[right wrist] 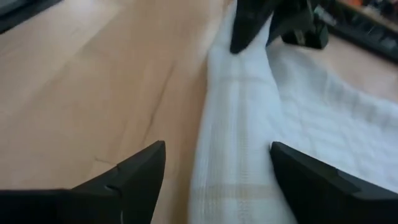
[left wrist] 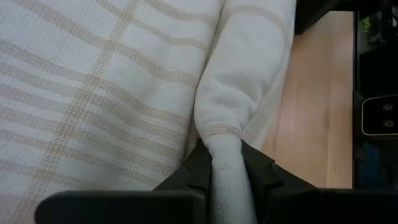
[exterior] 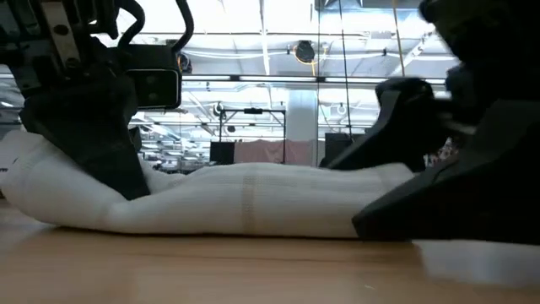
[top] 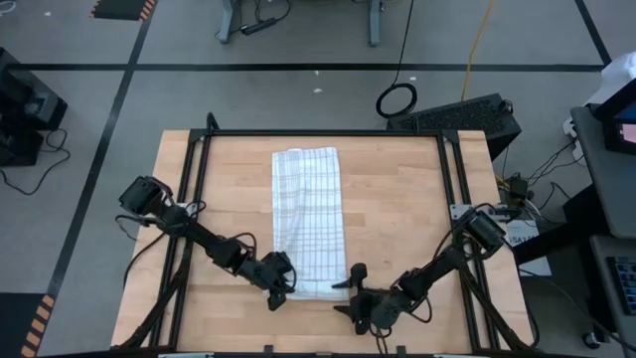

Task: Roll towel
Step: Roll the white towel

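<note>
Overhead looking straight down, table-level close, both wrists near towel [top: 308,219]

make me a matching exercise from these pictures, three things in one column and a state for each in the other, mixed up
Things:
1. left gripper
2. right gripper
3. towel

States:
a. jaws spread wide, one on each side of the rolled end, not clamping it
b. lying lengthwise on the wooden table, its near end rolled up
c. jaws pinched on a fold of cloth

Pairs: 1-c, 2-a, 3-b

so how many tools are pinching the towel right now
1. The left tool pinches the towel's near left corner; the right tool stands open at the near right end, holding nothing.
</note>
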Motion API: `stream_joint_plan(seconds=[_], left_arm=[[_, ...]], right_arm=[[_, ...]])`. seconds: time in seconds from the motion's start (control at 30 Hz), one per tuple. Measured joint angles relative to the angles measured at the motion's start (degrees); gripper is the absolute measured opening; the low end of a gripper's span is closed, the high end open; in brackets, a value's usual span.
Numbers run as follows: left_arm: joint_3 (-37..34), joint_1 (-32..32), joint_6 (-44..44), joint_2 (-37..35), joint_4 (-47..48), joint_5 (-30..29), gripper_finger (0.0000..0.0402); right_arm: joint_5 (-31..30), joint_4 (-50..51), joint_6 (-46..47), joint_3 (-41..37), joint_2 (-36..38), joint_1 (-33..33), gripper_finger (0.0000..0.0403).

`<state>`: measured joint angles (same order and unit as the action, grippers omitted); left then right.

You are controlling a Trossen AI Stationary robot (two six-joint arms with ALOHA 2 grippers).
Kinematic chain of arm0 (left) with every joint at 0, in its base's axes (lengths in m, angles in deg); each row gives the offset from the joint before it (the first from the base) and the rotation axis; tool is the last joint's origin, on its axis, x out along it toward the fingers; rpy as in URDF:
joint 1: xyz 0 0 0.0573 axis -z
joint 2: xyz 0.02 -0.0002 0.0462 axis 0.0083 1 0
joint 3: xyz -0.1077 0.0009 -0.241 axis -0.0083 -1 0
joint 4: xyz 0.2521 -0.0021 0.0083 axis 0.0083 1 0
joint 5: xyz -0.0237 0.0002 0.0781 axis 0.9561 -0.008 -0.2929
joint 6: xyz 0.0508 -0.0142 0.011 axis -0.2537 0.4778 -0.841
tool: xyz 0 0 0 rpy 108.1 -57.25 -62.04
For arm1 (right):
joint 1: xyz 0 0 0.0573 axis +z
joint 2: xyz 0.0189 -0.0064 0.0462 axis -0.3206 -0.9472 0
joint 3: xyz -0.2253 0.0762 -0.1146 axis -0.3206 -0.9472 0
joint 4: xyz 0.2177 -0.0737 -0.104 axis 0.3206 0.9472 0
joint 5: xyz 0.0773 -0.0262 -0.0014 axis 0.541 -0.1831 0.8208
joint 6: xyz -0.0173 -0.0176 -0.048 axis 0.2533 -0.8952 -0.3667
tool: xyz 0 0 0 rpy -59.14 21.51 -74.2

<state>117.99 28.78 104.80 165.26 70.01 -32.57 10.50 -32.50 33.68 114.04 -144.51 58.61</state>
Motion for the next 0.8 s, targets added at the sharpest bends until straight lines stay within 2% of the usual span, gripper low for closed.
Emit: stream_joint_plan(seconds=[0.17, 0.37, 0.5, 0.67, 0.8], left_arm=[[0.0, 0.1, 1.1, 0.0, -0.5, -0.4, 0.0050], [0.0, 1.3, -1.2, 0.0, -0.7, -3.4, 0.0063], [0.0, 2.4, -4.1, -0.9, -0.1, -3.5, 0.0105], [0.0, 3.1, -6.2, -6.0, 6.0, -3.6, 0.0174], [0.0, 4.9, -12.1, -11.3, 8.2, -7.8, 0.0219]], right_arm=[[1.1, 3.0, 7.8, 0.1, 0.0, -1.8, 0.0251], [4.0, 3.8, 13.6, 0.1, 0.0, -4.1, 0.0185], [6.9, 5.3, 17.4, 0.2, 0.2, -5.5, 0.0140], [9.3, 5.4, 20.7, 0.2, 0.3, -6.5, 0.0097], [10.1, 5.5, 25.7, 0.2, 0.4, -7.3, 0.0073]])
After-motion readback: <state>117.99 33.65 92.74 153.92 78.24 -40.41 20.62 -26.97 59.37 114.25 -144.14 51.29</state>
